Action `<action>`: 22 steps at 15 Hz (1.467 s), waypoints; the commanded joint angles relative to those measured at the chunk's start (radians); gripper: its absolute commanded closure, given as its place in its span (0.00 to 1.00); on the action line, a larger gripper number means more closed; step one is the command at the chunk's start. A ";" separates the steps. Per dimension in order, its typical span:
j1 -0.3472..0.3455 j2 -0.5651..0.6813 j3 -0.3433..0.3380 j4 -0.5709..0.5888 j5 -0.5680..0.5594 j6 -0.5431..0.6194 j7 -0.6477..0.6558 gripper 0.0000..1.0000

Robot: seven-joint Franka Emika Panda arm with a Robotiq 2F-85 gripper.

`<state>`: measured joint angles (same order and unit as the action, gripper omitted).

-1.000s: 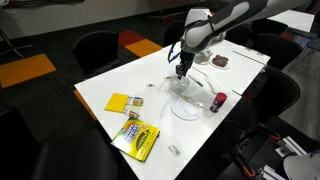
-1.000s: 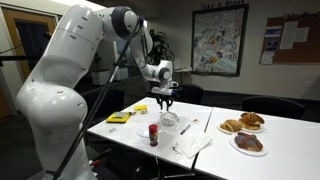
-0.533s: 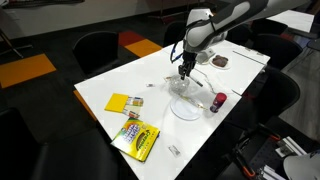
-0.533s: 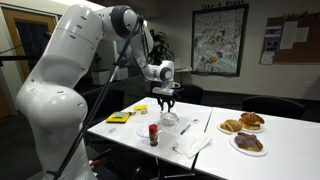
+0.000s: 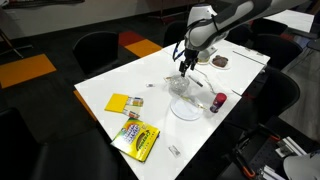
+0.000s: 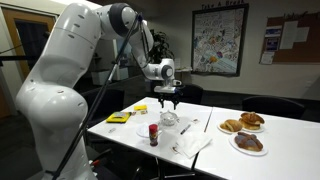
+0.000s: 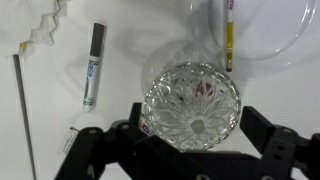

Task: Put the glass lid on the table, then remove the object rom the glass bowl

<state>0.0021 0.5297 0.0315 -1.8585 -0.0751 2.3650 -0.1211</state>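
Beneath the tool [image 7: 192, 125], whose fingers stand spread wide and grip nothing, the round clear glass lid [image 7: 192, 95] shows star-cut facets.

The tabletop [image 5: 110, 85] is plain white — on it a yellow packet [image 5: 136, 139] with green print, a flat yellow pad [image 5: 121, 102] and a small red bottle [image 5: 218, 102] with a red cap. In the wrist view the glass lid [image 7: 192, 103] is clear, cut in a radiating starburst, and the gripper [image 7: 195, 130] is black; beside them lie a white marker [image 7: 93, 66] with a black cap and a yellow pencil [image 7: 229, 40].
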 commanded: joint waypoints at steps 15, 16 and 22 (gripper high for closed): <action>0.022 0.074 -0.009 0.003 -0.029 0.183 -0.007 0.09; 0.022 0.078 -0.008 0.004 -0.028 0.194 -0.008 0.08; 0.022 0.098 -0.008 0.010 -0.027 0.216 -0.008 0.57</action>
<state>0.0199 0.6135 0.0317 -1.8581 -0.0860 2.5613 -0.1235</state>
